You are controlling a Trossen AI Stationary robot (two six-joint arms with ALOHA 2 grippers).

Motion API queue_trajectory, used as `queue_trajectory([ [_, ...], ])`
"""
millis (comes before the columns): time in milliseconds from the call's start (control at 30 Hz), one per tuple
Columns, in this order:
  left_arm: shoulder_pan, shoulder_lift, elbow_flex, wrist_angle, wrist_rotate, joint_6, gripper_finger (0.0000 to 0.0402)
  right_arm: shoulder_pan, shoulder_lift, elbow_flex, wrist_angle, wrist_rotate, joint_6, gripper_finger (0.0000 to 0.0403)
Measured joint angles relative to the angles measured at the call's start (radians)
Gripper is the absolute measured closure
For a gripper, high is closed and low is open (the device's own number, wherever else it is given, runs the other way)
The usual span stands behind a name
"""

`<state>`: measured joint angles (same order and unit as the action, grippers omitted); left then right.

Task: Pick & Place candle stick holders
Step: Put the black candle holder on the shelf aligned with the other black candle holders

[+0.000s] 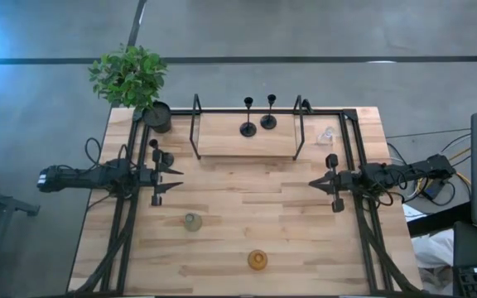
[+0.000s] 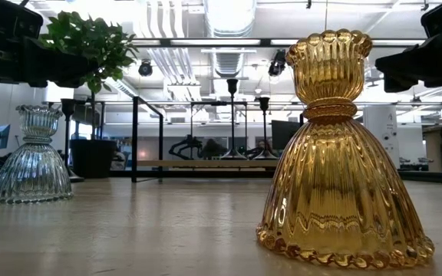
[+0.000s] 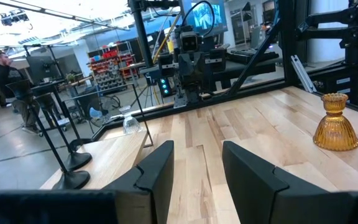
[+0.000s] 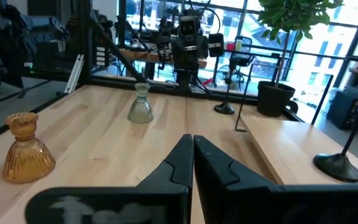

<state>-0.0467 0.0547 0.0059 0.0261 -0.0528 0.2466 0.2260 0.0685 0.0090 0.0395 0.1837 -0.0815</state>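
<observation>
Overhead view of a wooden table (image 1: 247, 211) with a robot arm at each side. Nearest the front edge, the amber glass holder (image 1: 257, 260) stands upright, alone on bare wood. A little farther in and to the left, the grey-green glass holder (image 1: 192, 222) stands upright, well apart from the amber one. Open tabletop lies around both and across the whole middle.

At mid-depth the left gripper (image 1: 177, 178) sits near the left edge, its fingers spread apart and holding nothing. Just beside it, toward the back, one black holder (image 1: 156, 154) stands on the table. Opposite, near the right edge, the right gripper (image 1: 313, 184) has its fingers pressed together, empty. A wide clear lane of wood runs between the two grippers.

Farther back, a raised wooden shelf (image 1: 222, 136) sits inside a black metal frame (image 1: 195, 124). Two black holders (image 1: 257, 122) stand side by side near the shelf's back edge, right of centre. The clear glass holder (image 1: 327, 133) stands on the table just right of the frame.

At the back left corner, a black pot with a green plant (image 1: 131, 79) overhangs the table edge.
</observation>
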Motion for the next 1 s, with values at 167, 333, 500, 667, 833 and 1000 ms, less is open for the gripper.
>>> queue_trajectory([
  [167,0.0,0.0,0.0,0.0,0.0,0.0,0.0258,0.0,0.001,0.0,0.0,0.0,0.0,0.0394],
  [333,0.0,0.0,0.0,0.0,0.0,0.0,0.0258,0.0,0.001,0.0,0.0,0.0,0.0,0.0394],
  [500,0.0,0.0,0.0,0.002,0.0,-0.008,0.0258,0.0,0.001,0.0,0.0,0.0,0.0,0.0394],
  [667,0.001,0.0,0.0,0.04,0.011,-0.084,0.0258,0.0,0.001,0.0,0.0,0.0,0.0,0.0394],
  [833,0.001,0.0,0.0,0.09,0.017,-0.233,0.0258,0.0,0.0,0.0,0.0,0.0,0.001,0.0394],
  [1000,0.0,0.002,0.053,0.201,0.011,-0.492,0.0258,0.0,0.001,0.0,0.0,0.001,0.002,0.0394],
])
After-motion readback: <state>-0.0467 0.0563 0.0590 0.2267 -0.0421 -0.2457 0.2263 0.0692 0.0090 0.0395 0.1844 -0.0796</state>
